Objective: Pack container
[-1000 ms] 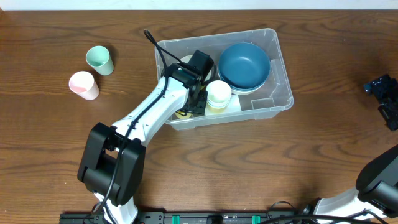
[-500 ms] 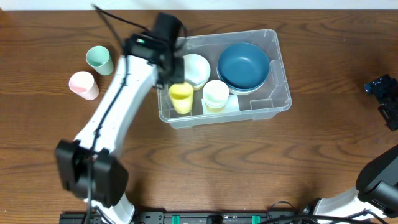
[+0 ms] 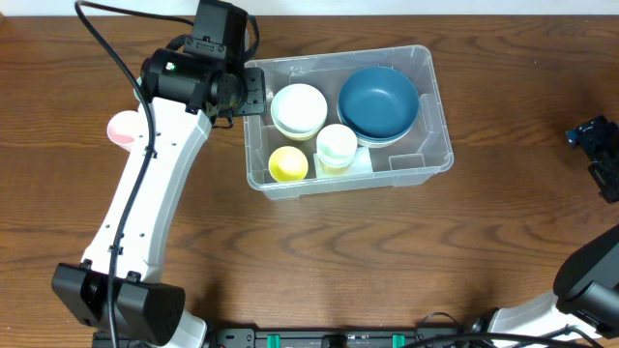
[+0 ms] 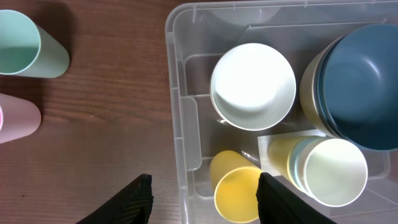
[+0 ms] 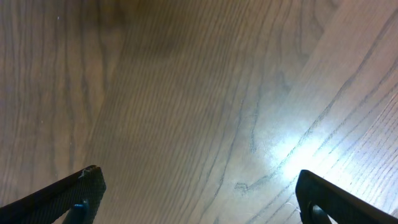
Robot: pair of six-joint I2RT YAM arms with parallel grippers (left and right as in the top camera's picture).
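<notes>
**Left arm drawn back over the container's left rim, jaws empty.**

We see the left arm stretched from its base at the near edge up across the counter. The left gripper hangs above the left wall of the container, jaws part open and holding nothing. The container sits at mid-counter. It holds a white bowl, a blue bowl, a pale cup stack and a yellow cup in its near-left corner. A second ago the left gripper was down inside, over that corner; it has since risen and swung left. The right gripper is unmoved at the far right, jaws apart over bare wood.
</notes>
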